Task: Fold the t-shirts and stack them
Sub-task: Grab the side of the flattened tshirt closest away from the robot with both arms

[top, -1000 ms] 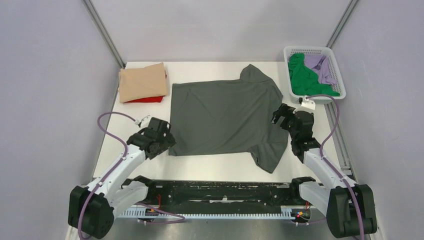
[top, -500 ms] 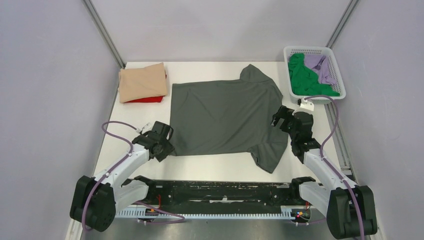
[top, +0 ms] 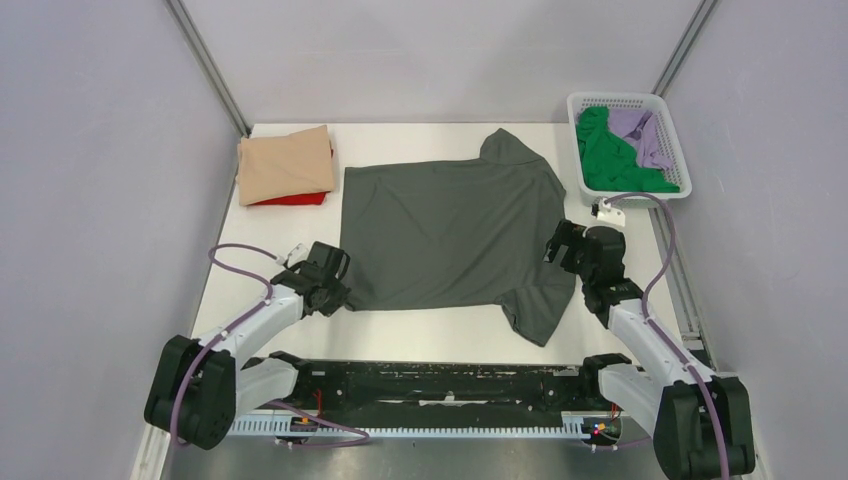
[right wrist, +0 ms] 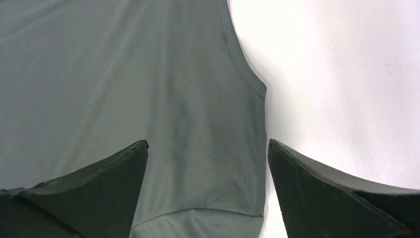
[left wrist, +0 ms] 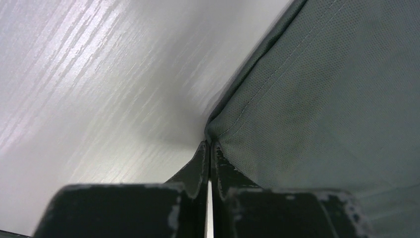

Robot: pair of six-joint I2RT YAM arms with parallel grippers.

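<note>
A dark grey t-shirt (top: 450, 235) lies spread flat in the middle of the table. My left gripper (top: 333, 288) sits at its near left hem corner. In the left wrist view the left gripper (left wrist: 209, 147) is shut, with the corner of the grey shirt (left wrist: 322, 99) pinched at its tips. My right gripper (top: 557, 240) hovers over the shirt's right edge. It stands open (right wrist: 208, 144), with the grey shirt (right wrist: 124, 74) and its hemmed edge lying between the fingers. A folded tan shirt (top: 286, 163) rests on a red one (top: 296, 199) at the far left.
A white lattice basket (top: 622, 99) at the far right corner holds a green shirt (top: 610, 160) and a lilac shirt (top: 645, 135). Grey walls stand close on both sides. The black arm rail runs along the near table edge.
The left gripper has closed from wide open onto the shirt's hem corner, and its arm has sunk lower. The right gripper has drifted slightly nearer, still open.
</note>
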